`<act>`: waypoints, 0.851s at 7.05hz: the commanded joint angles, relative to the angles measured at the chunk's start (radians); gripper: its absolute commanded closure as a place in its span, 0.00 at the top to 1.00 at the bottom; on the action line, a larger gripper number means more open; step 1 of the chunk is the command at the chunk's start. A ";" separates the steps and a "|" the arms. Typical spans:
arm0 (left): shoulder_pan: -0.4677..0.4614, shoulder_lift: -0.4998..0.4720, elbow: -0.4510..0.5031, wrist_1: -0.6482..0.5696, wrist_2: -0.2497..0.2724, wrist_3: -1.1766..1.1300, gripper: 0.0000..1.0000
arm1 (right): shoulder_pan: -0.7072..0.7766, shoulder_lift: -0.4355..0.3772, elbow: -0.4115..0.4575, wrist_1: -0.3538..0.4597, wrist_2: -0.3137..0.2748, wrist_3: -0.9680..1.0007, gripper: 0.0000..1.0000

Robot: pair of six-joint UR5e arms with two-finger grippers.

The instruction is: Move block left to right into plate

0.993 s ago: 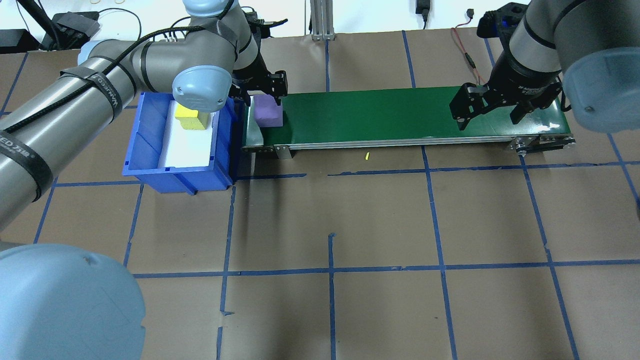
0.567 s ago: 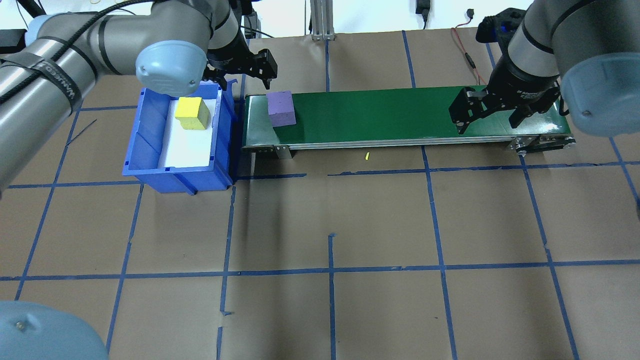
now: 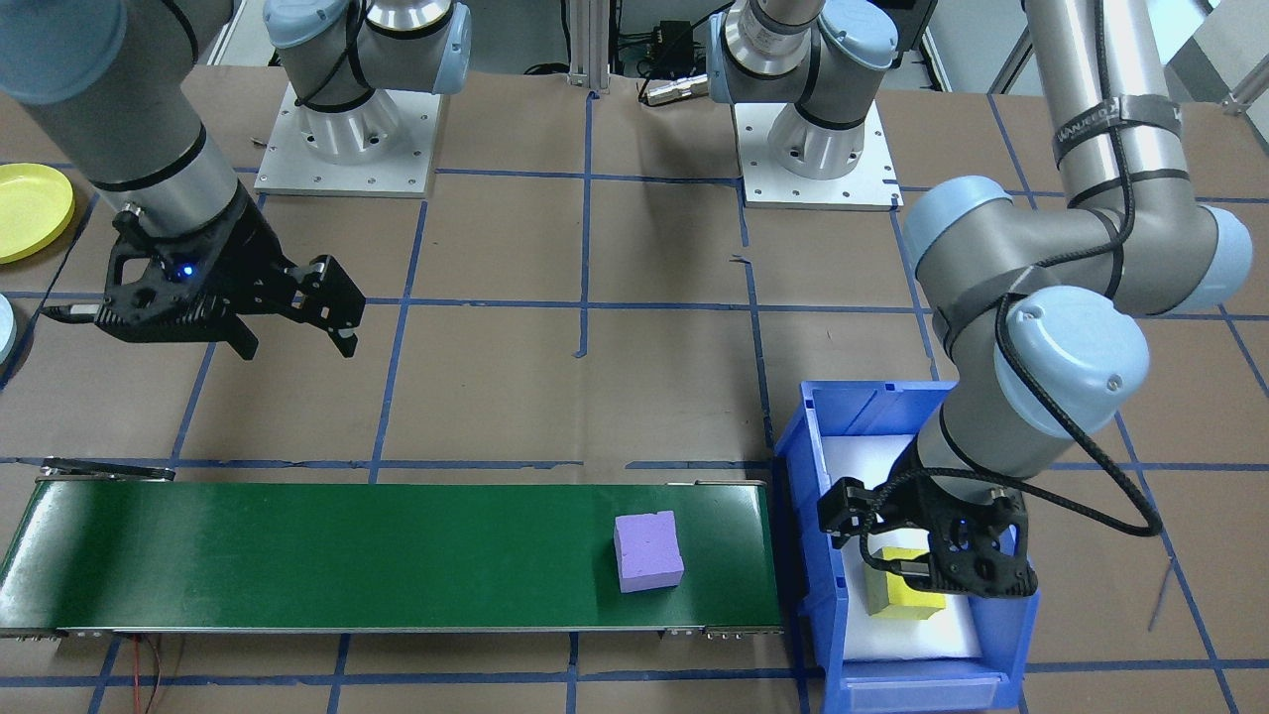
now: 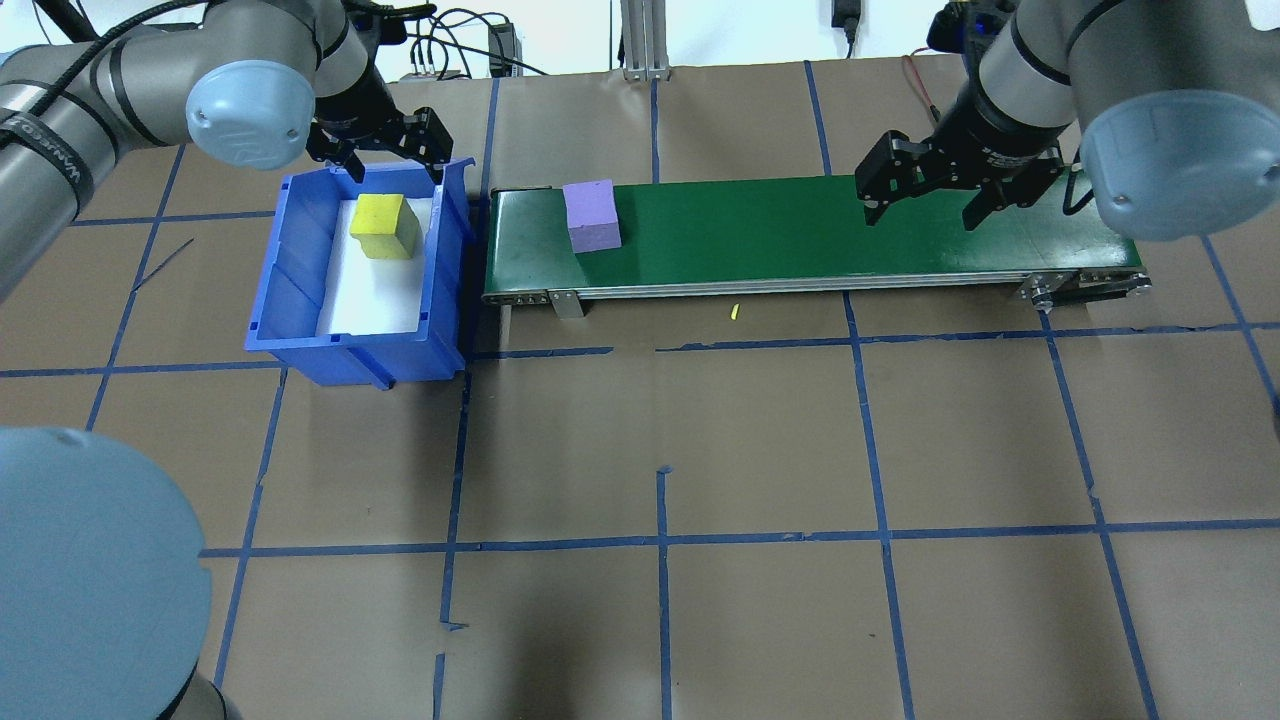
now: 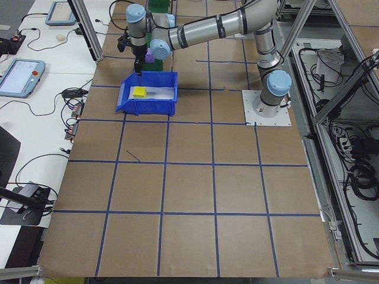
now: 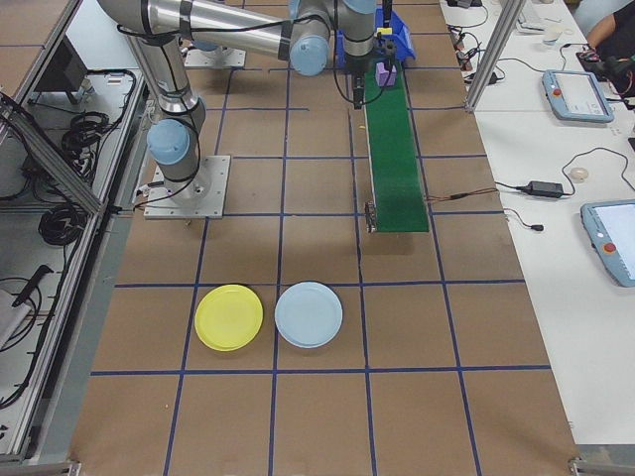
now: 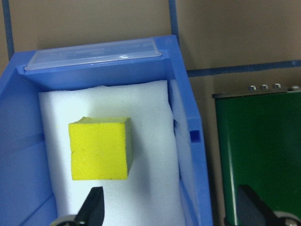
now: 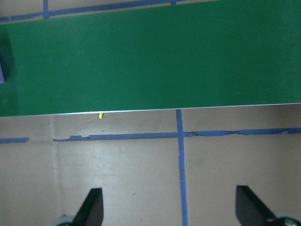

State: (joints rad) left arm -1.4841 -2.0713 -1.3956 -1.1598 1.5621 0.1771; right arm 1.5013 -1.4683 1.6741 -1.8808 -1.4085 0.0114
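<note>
- Brown paper with blue tape lines covers the table (image 4: 660,420).
- On it, a blue bin (image 4: 290,290) lined with white foam (image 7: 155,188) holds one yellow block (image 4: 383,226).
- Left gripper (image 4: 383,150) hangs spread and empty above the bin's far end.
- Purple block (image 4: 591,214) sits on the green conveyor belt (image 4: 800,235) near the bin.
- Right gripper (image 4: 925,192) hovers spread over the table beside the belt's other half.
- Yellow plate (image 6: 229,317) lies empty, beside a light blue plate (image 6: 309,313), well apart from the belt.

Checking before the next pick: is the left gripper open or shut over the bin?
Open. The left gripper hangs over the blue bin with its fingers spread and empty, above the yellow block.
</note>
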 commanded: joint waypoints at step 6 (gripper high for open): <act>0.074 -0.119 -0.053 0.121 -0.005 0.079 0.37 | 0.062 0.270 -0.079 -0.230 0.183 0.234 1.00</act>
State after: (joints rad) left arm -1.4101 -2.1990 -1.4466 -1.0461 1.5589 0.2581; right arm 1.5497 -1.2214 1.5968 -2.0863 -1.2295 0.2189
